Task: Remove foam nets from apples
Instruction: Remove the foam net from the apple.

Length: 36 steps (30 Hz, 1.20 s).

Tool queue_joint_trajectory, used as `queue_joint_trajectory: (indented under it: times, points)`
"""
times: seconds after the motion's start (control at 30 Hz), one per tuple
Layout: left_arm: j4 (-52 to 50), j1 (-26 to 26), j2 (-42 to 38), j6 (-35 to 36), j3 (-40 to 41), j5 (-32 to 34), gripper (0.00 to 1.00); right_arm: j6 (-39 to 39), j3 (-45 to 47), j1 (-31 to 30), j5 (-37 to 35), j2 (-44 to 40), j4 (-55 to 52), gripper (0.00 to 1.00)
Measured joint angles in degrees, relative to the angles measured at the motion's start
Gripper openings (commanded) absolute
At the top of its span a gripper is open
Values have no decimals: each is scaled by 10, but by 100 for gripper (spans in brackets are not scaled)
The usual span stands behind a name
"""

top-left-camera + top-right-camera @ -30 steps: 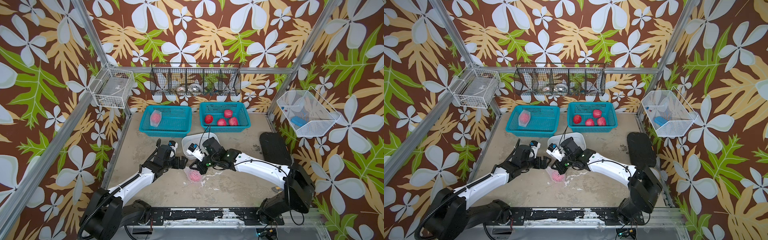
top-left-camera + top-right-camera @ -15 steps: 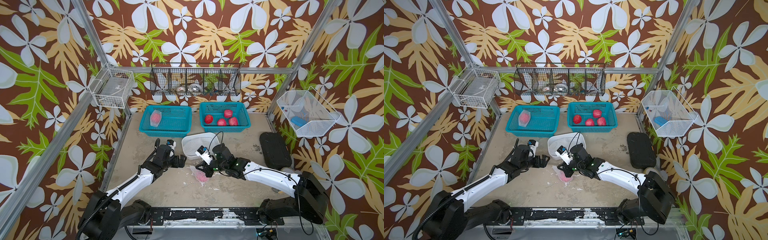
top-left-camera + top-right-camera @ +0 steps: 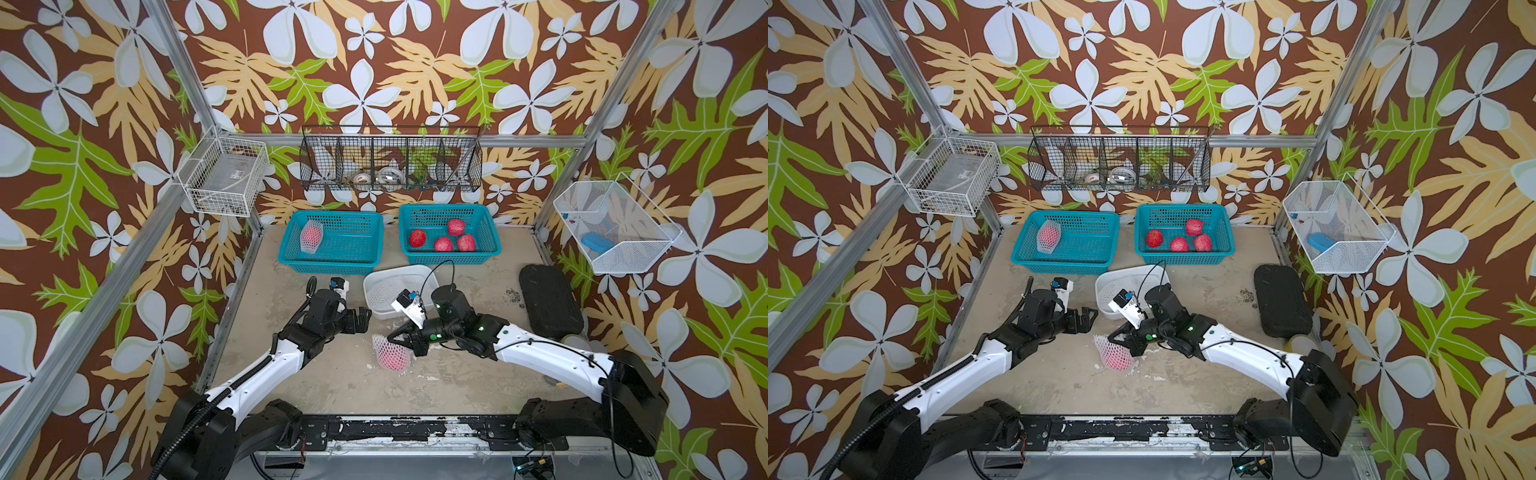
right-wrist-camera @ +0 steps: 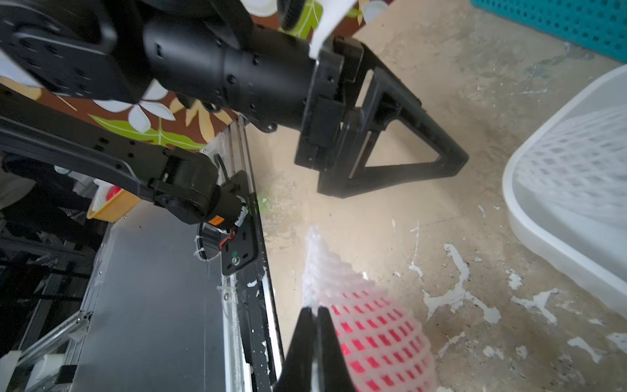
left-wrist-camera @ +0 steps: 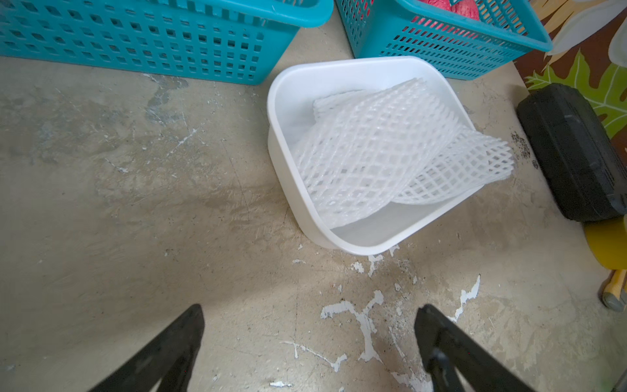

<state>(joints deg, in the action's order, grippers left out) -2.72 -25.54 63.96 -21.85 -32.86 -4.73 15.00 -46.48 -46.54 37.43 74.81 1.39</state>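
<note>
Apple (image 3: 393, 362) in foam net (image 3: 379, 343), right fingers (image 4: 302, 339) pinching net's edge, left fingers (image 5: 169, 349) spread nearby.

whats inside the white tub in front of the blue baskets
Empty foam nets lie piled in the white tub, one hanging over its rim. Nothing else shows, but whatever is under the pile is covered.

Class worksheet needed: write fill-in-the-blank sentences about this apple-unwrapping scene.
The right teal basket holds ____ bare apples.
The left teal basket holds ____ netted apple.
The right gripper pinches a foam net; the left gripper is ____.
Discarded nets lie in a tub coloured ____.
Missing: four; one; open; white.
</note>
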Motion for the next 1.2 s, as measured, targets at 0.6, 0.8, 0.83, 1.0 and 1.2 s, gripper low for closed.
queue_joint_trajectory:
  times: [0.6, 0.8, 0.83, 1.0, 1.2]
  points:
    - [13, 0, 13, -6, 9, -2, 99, 6, 64, 5, -124, -2, 114, 0]
    - [21, 0, 23, -6, 9, -6, 99, -6, 47, 7, -142, -7, 104, 0]
    - [25, 0, 24, -6, 9, -7, 99, -10, 40, 6, -150, -8, 102, 0]
    - [29, 0, 26, -5, 3, -7, 99, -17, 4, 23, -152, -13, 80, 0]
    - [63, 0, -30, -20, 7, 43, 100, 35, -80, 80, -117, 19, 88, 0]
